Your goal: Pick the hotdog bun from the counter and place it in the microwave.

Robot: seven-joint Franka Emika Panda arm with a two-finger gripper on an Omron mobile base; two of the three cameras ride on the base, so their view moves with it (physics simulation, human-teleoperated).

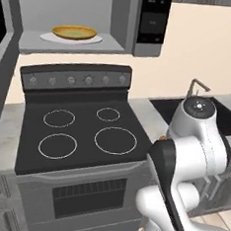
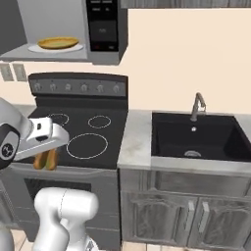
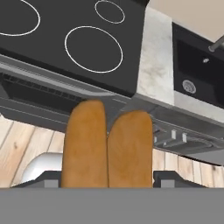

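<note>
Carrying the hotdog bun (image 3: 107,146) toward the microwave (image 1: 76,20): the gripper (image 2: 45,158) pinches the bun between its fingers, holding it in the air in front of the stove (image 2: 78,137), off the counter (image 2: 137,139). The microwave stands open above the stove, a yellow dish (image 1: 74,32) on its white tray (image 1: 50,36). Doing this well likely means lifting high before moving inward, clearing the stove's back panel and the door (image 1: 4,53).

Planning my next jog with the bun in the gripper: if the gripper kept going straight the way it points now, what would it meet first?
Probably the stove's front edge. In the hand view the gripper, shut on the hotdog bun, points at the oven front just below the stovetop. Depth is unclear.
</note>
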